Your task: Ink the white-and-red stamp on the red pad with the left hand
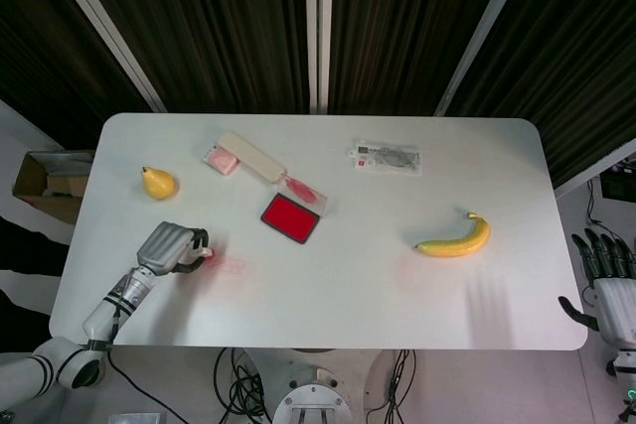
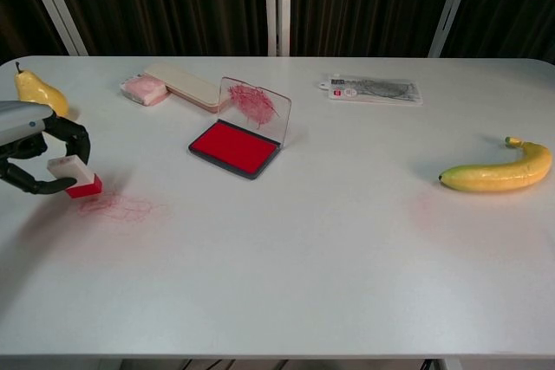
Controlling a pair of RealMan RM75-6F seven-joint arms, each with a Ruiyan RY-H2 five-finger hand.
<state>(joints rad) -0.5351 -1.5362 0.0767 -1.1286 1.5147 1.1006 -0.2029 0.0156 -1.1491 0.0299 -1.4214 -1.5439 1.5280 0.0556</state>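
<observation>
My left hand [image 1: 167,246] [image 2: 35,156] is at the table's front left and holds the white-and-red stamp [image 2: 75,175] [image 1: 202,254], red base down, on or just above the table. The stamp sits at the left edge of a red ink smudge [image 2: 117,207] on the tabletop. The red ink pad [image 1: 290,216] [image 2: 234,146] lies open near the table's middle, its clear lid [image 2: 255,104] standing up behind it, well to the right of the hand. My right hand [image 1: 606,280] hangs open off the table's right edge.
A pear [image 1: 158,183] [image 2: 35,91] sits at the far left. A pink eraser [image 2: 144,87] and a beige case [image 2: 189,86] lie behind the pad. A packaged item [image 1: 387,157] lies at the back centre and a banana [image 1: 455,238] [image 2: 499,171] at the right.
</observation>
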